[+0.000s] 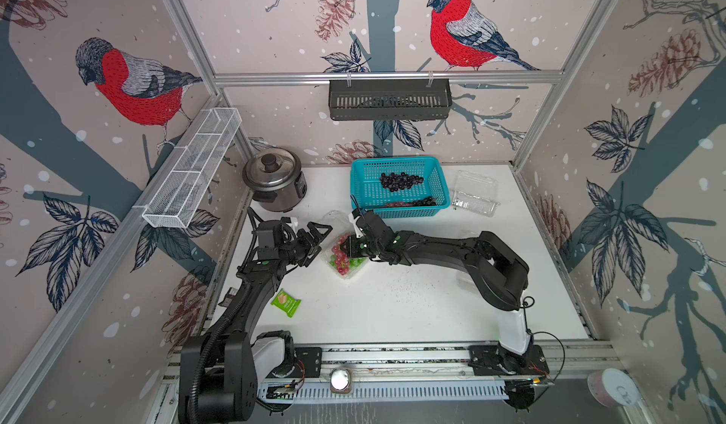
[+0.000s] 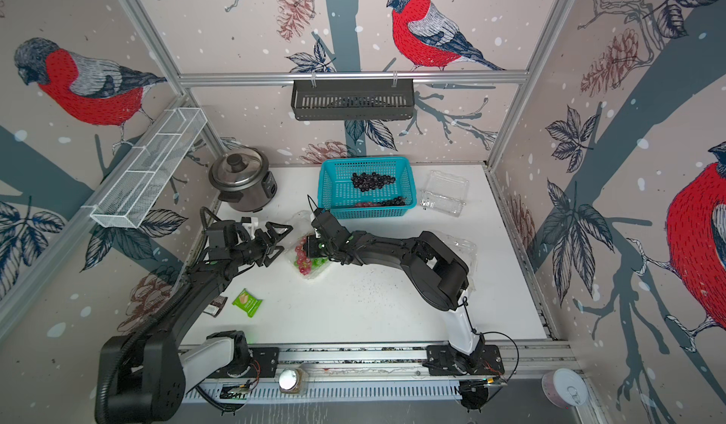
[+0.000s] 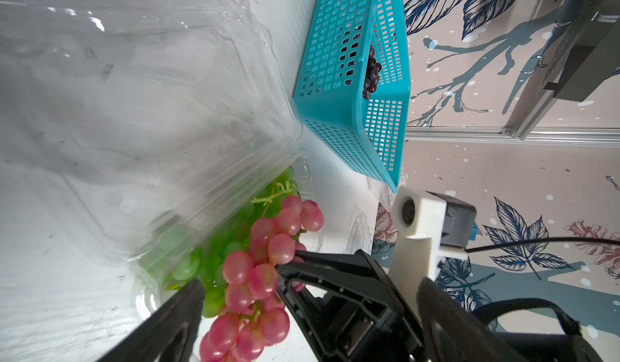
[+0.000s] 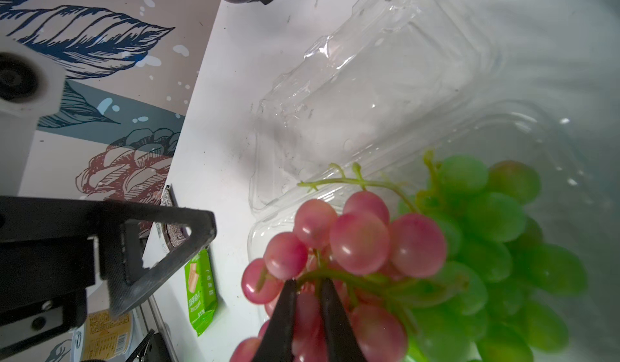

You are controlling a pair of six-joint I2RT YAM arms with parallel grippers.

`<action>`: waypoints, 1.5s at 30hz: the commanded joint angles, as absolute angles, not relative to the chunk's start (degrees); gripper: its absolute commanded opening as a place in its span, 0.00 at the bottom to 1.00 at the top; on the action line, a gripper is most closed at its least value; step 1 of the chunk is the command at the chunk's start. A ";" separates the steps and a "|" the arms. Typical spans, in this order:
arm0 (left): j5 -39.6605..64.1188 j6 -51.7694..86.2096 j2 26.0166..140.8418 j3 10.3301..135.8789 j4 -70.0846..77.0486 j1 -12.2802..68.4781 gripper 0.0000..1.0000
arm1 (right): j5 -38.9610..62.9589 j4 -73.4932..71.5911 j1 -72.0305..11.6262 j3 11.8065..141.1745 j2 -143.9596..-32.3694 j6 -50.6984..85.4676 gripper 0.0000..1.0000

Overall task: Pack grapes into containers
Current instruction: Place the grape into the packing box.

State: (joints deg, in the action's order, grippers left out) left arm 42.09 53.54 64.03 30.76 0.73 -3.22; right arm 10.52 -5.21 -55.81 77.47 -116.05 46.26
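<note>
Where the white bench carries an open container in front of the teal basket, both arms meet.

- Right tool: tips pressed together on the green stem of the red grapes. The bunch hangs over the container's tray.
- Green grapes: lying in that tray, beneath the red bunch, with the clear lid folded back flat on the bench.
- Left tool: fingers spread wide, gripping nothing, just beside the container on the side away from the right arm.
- Dark grapes: one bunch in the basket, and a second mixed bunch against its near wall.
- Second container: open, to the right of the basket.
- Rice cooker: back left corner.
- Green snack packet: front left, by the left arm.
</note>
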 commanded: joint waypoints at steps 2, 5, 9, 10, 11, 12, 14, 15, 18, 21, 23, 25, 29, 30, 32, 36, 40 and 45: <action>43.22 53.17 64.42 30.59 2.54 -3.38 0.98 | 6.67 -4.01 -55.92 79.11 -117.40 45.24 0.17; 43.20 53.09 64.75 30.40 2.75 -3.38 0.98 | 4.70 -2.10 -55.96 79.98 -118.48 44.40 0.18; 43.41 53.08 65.38 30.19 3.32 -3.41 0.98 | 2.39 -0.04 -56.02 81.01 -119.85 43.86 0.21; 43.46 53.09 65.51 30.17 3.49 -3.37 0.98 | 1.75 0.53 -56.04 81.20 -120.16 43.70 0.21; 43.51 53.00 65.65 30.07 3.58 -3.40 0.98 | 1.10 0.99 -56.13 81.37 -120.49 43.47 0.22; 43.51 53.00 65.75 30.15 3.66 -3.37 0.98 | 0.53 1.33 -56.25 81.52 -120.70 43.18 0.22; 43.51 53.03 65.92 30.14 3.82 -3.41 0.98 | -0.70 2.31 -56.38 81.86 -121.18 42.62 0.23; 43.59 53.04 66.03 30.14 3.93 -3.40 0.98 | -1.27 2.74 -56.44 82.06 -121.37 42.26 0.24; 43.59 53.06 66.29 30.03 4.07 -3.38 0.98 | -3.63 4.40 -56.58 82.91 -121.72 41.38 0.26; 43.59 53.01 66.63 30.02 4.21 -3.37 0.98 | -4.73 5.72 -56.55 83.94 -121.78 40.40 0.27; 43.67 53.00 66.88 30.04 4.16 -3.40 0.98 | -4.94 6.61 -56.60 84.74 -121.49 39.97 0.30; 43.60 53.00 66.96 30.17 4.19 -3.41 0.98 | -5.51 7.36 -56.64 85.32 -120.79 39.50 0.35; 43.49 53.10 67.27 30.39 4.26 -3.35 0.98 | -5.63 7.52 -56.56 85.47 -119.51 38.88 0.42; 43.42 53.09 67.25 30.50 4.30 -3.35 0.98 | -5.56 7.61 -56.60 85.52 -119.45 38.76 0.43; 43.42 53.17 67.32 30.49 4.30 -3.35 0.98 | -5.60 7.75 -56.54 85.69 -118.92 38.60 0.45; 43.34 53.09 67.41 30.53 4.06 -3.36 0.98 | -5.64 7.98 -56.44 85.78 -118.03 38.19 0.47; 43.33 53.09 67.41 30.58 4.05 -3.39 0.98 | -5.54 8.65 -56.06 86.13 -117.90 37.98 0.52; 44.11 54.60 67.03 30.58 5.24 -3.17 0.98 | -5.18 9.69 -55.75 86.57 -118.12 38.04 0.57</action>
State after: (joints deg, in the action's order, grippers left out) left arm 42.46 53.28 67.29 30.24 1.72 -3.25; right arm -4.60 8.25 -55.88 86.02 -118.48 38.63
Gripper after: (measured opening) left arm 0.979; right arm 0.564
